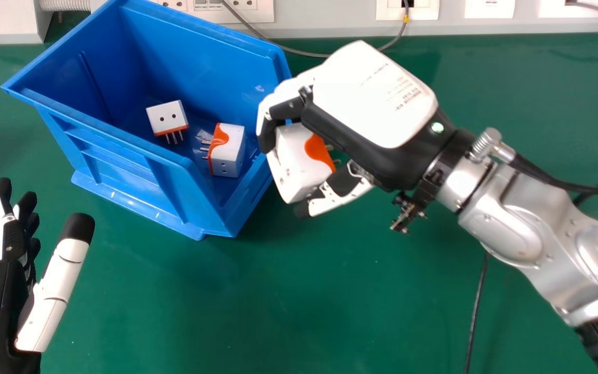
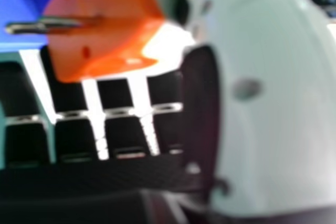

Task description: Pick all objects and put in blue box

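At the far left, in the head view's lower corner, the robot's left hand (image 1: 5, 291) has its fingers straight and its thumb spread well away from them. Green counter (image 1: 216, 311) separates it from the blue box (image 1: 122, 166), which sits at an angle in the upper left. The box is open on top; its far rim lies near the wall (image 1: 340, 26), and its near side slants down toward the right, with more counter in front.

Inside, on the box floor, a white adapter with an orange edge (image 1: 166, 117) has its pins pointing toward the near side. Just right of it, with a gap between, a second white adapter with an orange band (image 1: 229, 150) lies near the right wall, its pins pointing left.

At the box's right edge, the robot's right hand (image 1: 374, 96) is clamped on a third white and orange adapter (image 1: 296, 166), pinched between fingers and thumb. In the head view, this adapter appears just outside the right rim, and the fingertips overlap that rim; whether they touch it, I cannot tell. In the right hand view, the adapter's orange face and metal pins show beside the thumb. The silver forearm (image 1: 527, 228) slopes away to the lower right, with green counter on both sides.
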Tool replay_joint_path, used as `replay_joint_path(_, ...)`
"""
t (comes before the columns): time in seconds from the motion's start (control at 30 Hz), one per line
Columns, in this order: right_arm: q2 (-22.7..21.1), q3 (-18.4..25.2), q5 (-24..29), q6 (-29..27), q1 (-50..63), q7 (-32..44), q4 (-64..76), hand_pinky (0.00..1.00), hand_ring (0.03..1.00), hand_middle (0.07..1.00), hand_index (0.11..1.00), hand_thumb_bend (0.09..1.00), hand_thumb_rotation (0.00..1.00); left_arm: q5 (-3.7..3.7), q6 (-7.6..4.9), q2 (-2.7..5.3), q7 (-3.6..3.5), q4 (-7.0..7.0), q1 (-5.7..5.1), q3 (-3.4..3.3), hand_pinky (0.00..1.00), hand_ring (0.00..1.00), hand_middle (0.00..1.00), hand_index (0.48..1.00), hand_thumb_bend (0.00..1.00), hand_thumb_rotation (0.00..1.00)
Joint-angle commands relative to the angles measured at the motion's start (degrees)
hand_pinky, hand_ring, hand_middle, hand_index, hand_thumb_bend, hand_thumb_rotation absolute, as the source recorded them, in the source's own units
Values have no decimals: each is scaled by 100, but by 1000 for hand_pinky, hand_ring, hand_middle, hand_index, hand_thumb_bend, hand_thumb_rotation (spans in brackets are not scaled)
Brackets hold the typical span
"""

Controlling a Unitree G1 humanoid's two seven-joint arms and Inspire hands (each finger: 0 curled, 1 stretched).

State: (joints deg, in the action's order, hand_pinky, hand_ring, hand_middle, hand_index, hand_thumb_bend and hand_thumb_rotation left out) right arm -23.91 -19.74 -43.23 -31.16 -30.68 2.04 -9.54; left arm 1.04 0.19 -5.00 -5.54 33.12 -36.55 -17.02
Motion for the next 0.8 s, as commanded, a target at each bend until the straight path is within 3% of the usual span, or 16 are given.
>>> replay_joint_path(0.0, 185, -49, 25, -153, -444, -254, -248, 354, 424, 498, 468, 500, 0, 8, -140, 2, 30, 60, -1, 3, 1000, 1000, 1000, 1000, 800, 851)
replay_joint_path(0.57, 1040, -774, -581, -304, -2504, -854, -2425, 348, 425, 507, 487, 499, 0, 140, -228, 36, 100, 120, -171, 68, 1000, 1000, 1000, 1000, 813, 856)
replay_joint_path(0.77, 1229, -945, -679, -238, -3118, -932, -3107, 346, 429, 511, 487, 498, 0, 98, -253, 35, 100, 94, -182, 60, 1000, 1000, 1000, 1000, 817, 858)
